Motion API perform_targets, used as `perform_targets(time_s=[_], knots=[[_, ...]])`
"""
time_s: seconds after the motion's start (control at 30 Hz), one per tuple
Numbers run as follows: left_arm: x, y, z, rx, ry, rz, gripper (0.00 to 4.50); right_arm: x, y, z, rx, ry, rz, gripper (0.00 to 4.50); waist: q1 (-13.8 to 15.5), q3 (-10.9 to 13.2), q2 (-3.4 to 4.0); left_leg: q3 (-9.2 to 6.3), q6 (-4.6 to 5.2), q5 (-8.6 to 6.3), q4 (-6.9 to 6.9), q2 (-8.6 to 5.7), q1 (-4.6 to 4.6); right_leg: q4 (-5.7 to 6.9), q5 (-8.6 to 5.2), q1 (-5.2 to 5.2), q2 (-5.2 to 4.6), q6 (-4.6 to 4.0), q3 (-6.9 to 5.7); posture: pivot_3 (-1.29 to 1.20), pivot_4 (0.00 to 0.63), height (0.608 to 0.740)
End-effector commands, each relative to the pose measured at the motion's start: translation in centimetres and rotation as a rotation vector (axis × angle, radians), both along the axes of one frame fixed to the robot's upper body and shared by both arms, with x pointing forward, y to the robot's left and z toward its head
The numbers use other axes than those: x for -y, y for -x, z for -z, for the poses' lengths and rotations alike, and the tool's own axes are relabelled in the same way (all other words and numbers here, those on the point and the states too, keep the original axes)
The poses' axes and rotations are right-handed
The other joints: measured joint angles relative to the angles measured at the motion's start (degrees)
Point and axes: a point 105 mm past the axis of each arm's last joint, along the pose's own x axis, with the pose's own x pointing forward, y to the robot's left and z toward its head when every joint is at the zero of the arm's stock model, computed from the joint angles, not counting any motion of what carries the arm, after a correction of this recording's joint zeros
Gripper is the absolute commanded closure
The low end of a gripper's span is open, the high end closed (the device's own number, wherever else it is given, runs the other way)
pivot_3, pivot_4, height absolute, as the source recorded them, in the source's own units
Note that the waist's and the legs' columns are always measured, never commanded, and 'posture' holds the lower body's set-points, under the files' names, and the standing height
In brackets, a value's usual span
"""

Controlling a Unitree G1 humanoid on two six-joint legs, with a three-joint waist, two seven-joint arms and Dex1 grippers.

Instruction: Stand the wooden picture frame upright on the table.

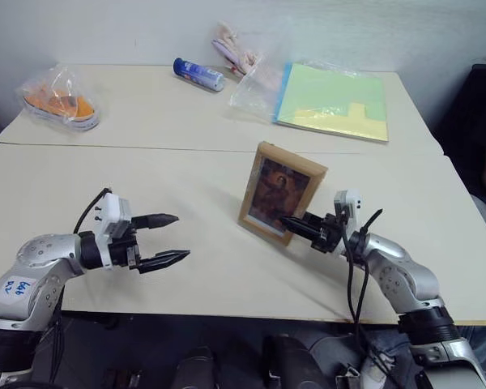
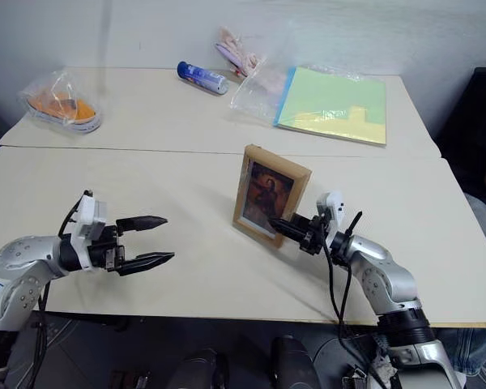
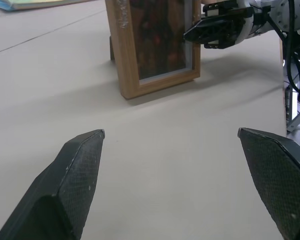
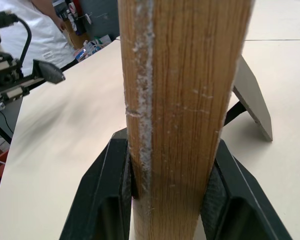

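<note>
My right gripper (image 1: 296, 224) pinches the side edge of the wooden picture frame (image 1: 279, 193), which stands upright mid-table (image 1: 186, 284) on its fold-out easel stand (image 4: 252, 102) (picture facing me), steadying it, while my left gripper (image 1: 166, 239) hangs spread wide, well apart, holding nothing.

A plain pale wall (image 1: 105, 28) rises just behind the tabletop's far edge. Past the right edge sits something dark, perhaps a chair (image 1: 474, 113). Soft, even light falls throughout.
</note>
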Motion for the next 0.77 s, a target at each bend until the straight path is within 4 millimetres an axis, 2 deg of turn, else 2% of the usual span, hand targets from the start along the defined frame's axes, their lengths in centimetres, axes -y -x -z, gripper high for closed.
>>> perform_targets(time_s=[0.03,0.23,0.43,0.57,0.6,0.7,0.77], knots=[[-0.5,-0.1,-0.7,0.049,-0.017,-0.009,0.00,1.1,-0.2,1.3,-0.024,0.058,0.042,2.30,0.07,-0.01,-0.03,-0.01,0.00,0.00,0.00,0.00,-0.01,0.00,0.00,0.00,0.00,0.00,0.00,0.00,0.150,0.740],[-1.1,0.1,-0.1,0.053,-0.039,-0.025,0.00,1.4,0.5,-0.4,0.108,0.092,0.015,0.13,0.13,0.00,-0.01,0.00,0.03,-0.02,0.00,-0.01,-0.15,0.10,0.01,-0.09,0.00,0.02,-0.02,0.00,0.150,0.740],[-2.7,0.4,1.4,0.043,-0.081,-0.089,0.00,2.7,2.5,-0.7,0.238,0.245,-0.049,0.04,0.15,0.00,-0.02,-0.01,0.04,-0.02,-0.02,0.00,-0.14,0.01,0.01,-0.09,0.00,0.02,-0.03,0.00,0.150,0.740],[-4.0,1.0,2.2,0.062,-0.136,-0.140,0.00,5.4,3.5,-1.1,0.377,0.395,-0.019,0.04,0.17,0.01,0.00,0.00,0.04,-0.03,-0.02,-0.01,-0.13,-0.12,0.01,-0.09,-0.01,0.02,-0.03,0.00,0.150,0.740],[-4.4,1.2,2.5,0.065,-0.151,-0.154,0.00,6.3,4.0,-1.3,0.462,0.454,-0.015,0.04,0.18,0.01,0.00,0.00,0.04,-0.04,-0.03,-0.02,-0.13,-0.16,0.01,-0.09,-0.01,0.02,-0.02,0.00,0.150,0.740],[-5.8,2.0,3.1,0.080,-0.193,-0.195,0.00,8.8,5.4,-0.7,0.556,0.591,-0.039,0.04,0.20,0.01,-0.01,0.01,0.05,-0.05,-0.07,-0.02,-0.11,-0.23,0.01,-0.05,-0.01,0.02,-0.03,0.00,0.150,0.740],[-6.4,2.4,3.4,0.094,-0.222,-0.209,0.00,9.7,5.9,-0.3,0.596,0.637,-0.045,0.04,0.19,0.01,-0.01,0.01,0.05,-0.05,-0.06,-0.01,-0.07,-0.25,0.01,0.01,0.00,0.02,-0.04,0.00,0.150,0.740]])
